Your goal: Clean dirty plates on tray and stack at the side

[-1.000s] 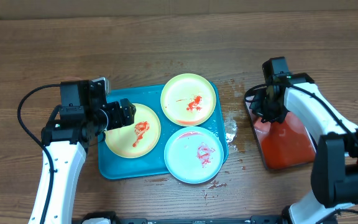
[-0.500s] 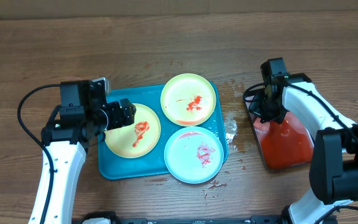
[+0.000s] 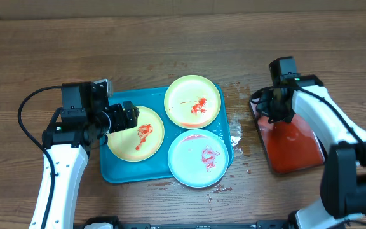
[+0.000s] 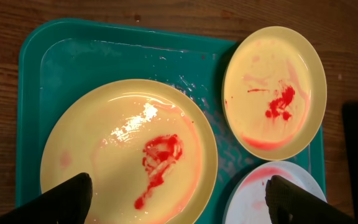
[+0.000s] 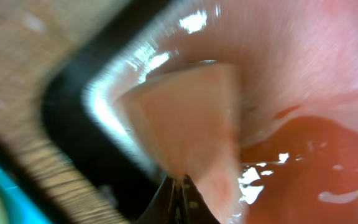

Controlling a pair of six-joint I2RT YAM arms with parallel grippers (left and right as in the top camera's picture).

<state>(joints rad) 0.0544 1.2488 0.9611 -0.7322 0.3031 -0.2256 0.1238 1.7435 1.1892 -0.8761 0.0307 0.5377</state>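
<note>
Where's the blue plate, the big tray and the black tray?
blue plate (image 3: 199,158): overhead view, its smeared middle.
big tray (image 3: 122,170): overhead view, bare floor corner.
black tray (image 3: 264,143): overhead view, its left rim.

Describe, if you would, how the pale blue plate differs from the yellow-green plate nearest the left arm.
Colour: the pale blue plate is blue-white, the yellow-green plate yellowish. Sauce: the yellow-green plate carries a bold red streak at its middle, while the pale blue plate's smear is fainter and pinker. Position: the pale blue plate overhangs the turquoise tray at its near right corner, and the yellow-green plate lies inside the rim at the left. Both are round, dirty and flat.
</note>
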